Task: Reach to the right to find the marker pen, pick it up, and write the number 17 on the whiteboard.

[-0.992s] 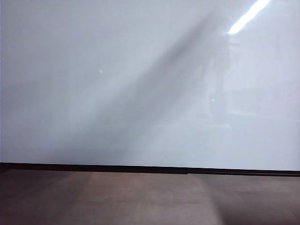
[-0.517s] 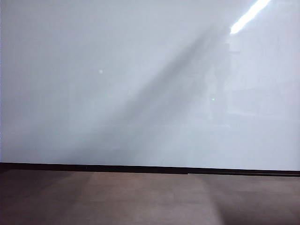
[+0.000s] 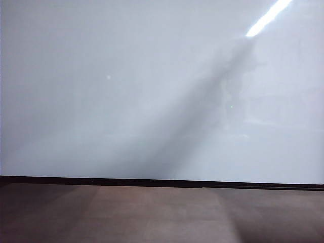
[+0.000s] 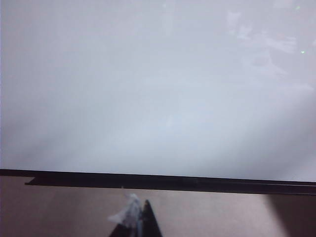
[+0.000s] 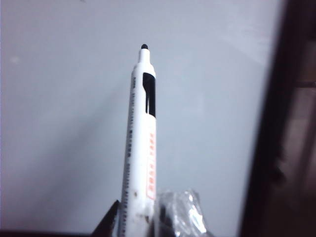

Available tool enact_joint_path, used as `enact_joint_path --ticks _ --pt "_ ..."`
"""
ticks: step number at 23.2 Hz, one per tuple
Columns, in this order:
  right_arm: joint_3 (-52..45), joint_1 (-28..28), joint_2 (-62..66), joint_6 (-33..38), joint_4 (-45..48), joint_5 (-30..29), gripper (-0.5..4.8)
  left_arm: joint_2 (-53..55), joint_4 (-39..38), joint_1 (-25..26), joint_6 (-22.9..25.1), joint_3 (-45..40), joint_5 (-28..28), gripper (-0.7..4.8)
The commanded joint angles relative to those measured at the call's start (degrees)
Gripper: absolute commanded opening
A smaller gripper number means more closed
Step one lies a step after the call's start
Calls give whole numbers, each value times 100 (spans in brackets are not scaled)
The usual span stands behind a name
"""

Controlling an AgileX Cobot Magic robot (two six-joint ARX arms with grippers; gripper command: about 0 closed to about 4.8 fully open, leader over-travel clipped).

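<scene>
The whiteboard (image 3: 126, 91) fills the exterior view, blank, with a black strip (image 3: 152, 182) along its lower edge; neither arm shows there. In the right wrist view my right gripper (image 5: 145, 213) is shut on the marker pen (image 5: 140, 138), a white barrel with a black window. Its uncapped black tip (image 5: 144, 47) points at the whiteboard (image 5: 64, 123); I cannot tell whether it touches. The left wrist view shows my left gripper (image 4: 140, 211) shut and empty, its tips together over the brown-grey surface, facing the whiteboard (image 4: 148, 89).
A dull brown-grey surface (image 3: 152, 217) lies in front of the board. A dark vertical edge (image 5: 269, 123) bounds the board in the right wrist view. A bright light reflection (image 3: 268, 17) sits at the board's upper right.
The diagonal shadow on the whiteboard has slid to the right and lower. The board stays blank, and no arm enters the exterior view.
</scene>
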Motion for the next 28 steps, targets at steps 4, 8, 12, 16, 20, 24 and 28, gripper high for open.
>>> enact_joint_path --ticks 4,8,12,16,20,24,28 --pt "-1871 -1604 -2124 87 -22 -1029 -5 7 35 7 24 4 22 -5" --pt "-2675 -1670 -2916 129 -11 -1224 -6 7 33 7 24 4 22 -5" --pt "-2894 -1611 -2889 129 -42 -1224 -6 7 26 4 24 4 22 -5" --pt "-2894 -1322 -2889 -39 -35 -1064 -5 7 26 4 24 4 22 -5" --pt "-2894 -1235 -2889 -39 -35 -1058 -5 7 26 7 24 4 24 -5" --pt "-2894 -1097 -2889 -42 -31 -787 -6 7 26 4 24 4 24 -5" --pt "-2889 -1093 -2889 -39 -28 -758 -5 9 26 4 24 4 24 -5"
